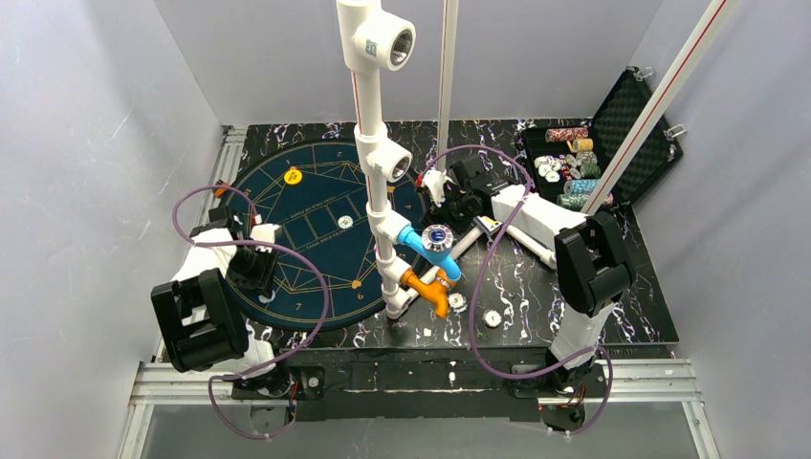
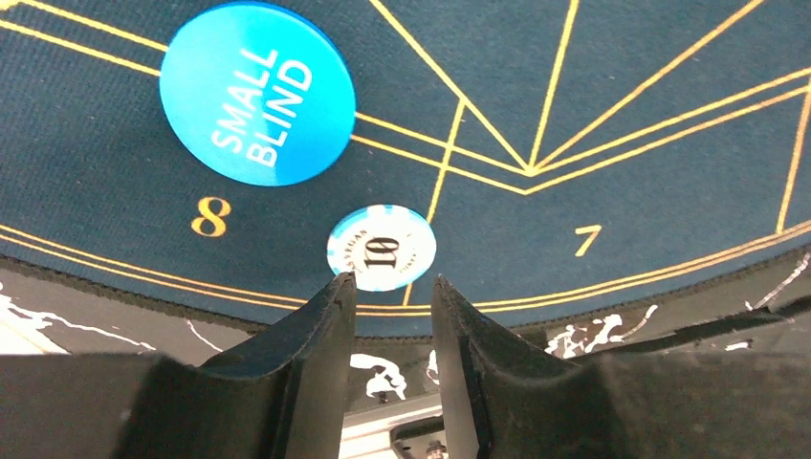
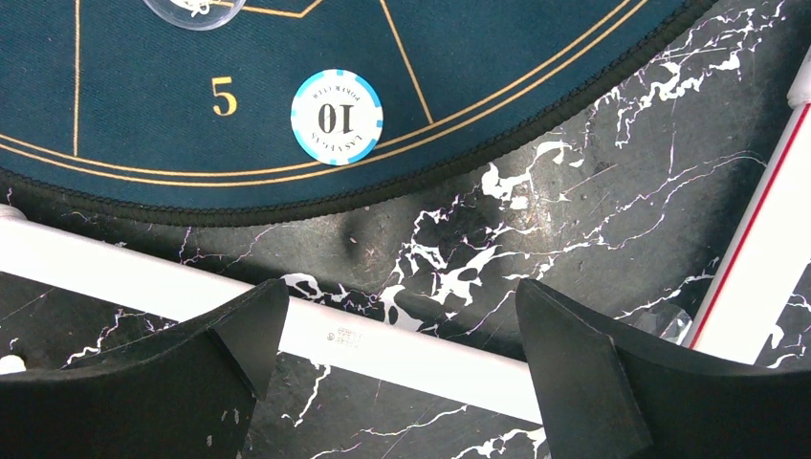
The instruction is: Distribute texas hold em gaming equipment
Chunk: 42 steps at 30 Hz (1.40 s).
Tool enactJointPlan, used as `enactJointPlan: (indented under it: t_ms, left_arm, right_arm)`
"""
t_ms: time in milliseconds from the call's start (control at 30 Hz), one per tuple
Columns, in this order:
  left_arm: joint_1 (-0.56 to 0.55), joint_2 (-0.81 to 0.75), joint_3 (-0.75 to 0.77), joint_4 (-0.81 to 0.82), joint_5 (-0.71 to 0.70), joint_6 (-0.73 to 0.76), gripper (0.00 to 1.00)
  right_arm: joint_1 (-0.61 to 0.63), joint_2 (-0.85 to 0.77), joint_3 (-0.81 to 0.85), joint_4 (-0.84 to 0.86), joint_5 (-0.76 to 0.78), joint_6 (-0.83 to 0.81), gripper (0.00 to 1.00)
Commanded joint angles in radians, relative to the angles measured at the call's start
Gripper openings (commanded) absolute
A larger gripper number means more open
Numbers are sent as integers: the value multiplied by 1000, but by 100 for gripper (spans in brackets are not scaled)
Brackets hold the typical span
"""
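Observation:
A white-and-blue "10" poker chip (image 2: 381, 247) lies flat on the dark blue poker mat (image 2: 622, 115), between the numbers 8 and 7. My left gripper (image 2: 387, 282) hovers just short of it, its jaws a narrow gap apart and empty. A blue "SMALL BLIND" button (image 2: 256, 91) lies beyond the chip. Another "10" chip (image 3: 337, 117) lies on the mat by the number 5. My right gripper (image 3: 397, 320) is wide open and empty over a white pipe (image 3: 383, 339) on the marble table. No playing cards are in view.
An open black case (image 1: 636, 124) with stacked chips (image 1: 570, 167) stands at the back right. A white pipe frame (image 1: 371, 124) rises mid-table. Two loose chips (image 1: 474, 310) lie on the marble at the front. A yellow chip (image 1: 294, 176) lies on the mat.

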<state>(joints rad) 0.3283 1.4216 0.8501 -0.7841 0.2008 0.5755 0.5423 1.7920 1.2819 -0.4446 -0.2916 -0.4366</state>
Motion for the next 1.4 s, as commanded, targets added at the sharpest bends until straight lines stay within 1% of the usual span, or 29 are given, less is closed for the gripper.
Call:
enactJointPlan:
  t_ms: [0, 67, 133, 267, 400, 500, 667, 867, 967, 1133, 1367]
  left_arm:
    - [6, 23, -21, 61, -56, 6, 34]
    - [7, 34, -23, 69, -65, 10, 34]
    - [6, 28, -23, 69, -58, 17, 37]
    - [7, -36, 1, 17, -5, 21, 47]
    - [-3, -81, 107, -52, 71, 13, 60]
    - [-67, -70, 189, -63, 95, -15, 69]
    - [-221, 45, 326, -20, 93, -101, 80]
    - [-430, 227, 492, 47, 35, -172, 83]
    - [-489, 317, 560, 76, -1, -186, 83]
    - [-557, 440, 636, 113, -42, -189, 81]
    - [-575, 546, 691, 154, -66, -204, 77]
  right_arm:
    - [-5, -33, -3, 9, -14, 0, 98]
    - [-5, -31, -3, 9, -15, 1, 98]
    - [-5, -31, -1, 9, -16, 1, 98]
    - [-5, -32, -1, 9, -14, 1, 98]
    - [-5, -30, 0, 10, -16, 1, 98]
    - [-5, -25, 5, 7, -26, 2, 98]
    - [-6, -25, 7, 5, -26, 1, 98]
    - [-5, -24, 5, 0, -14, -6, 98]
    - [-5, -23, 6, -3, -9, -10, 98]
    - [-5, -25, 5, -5, -4, -13, 98]
    - [-5, -26, 5, -3, 0, -14, 98]
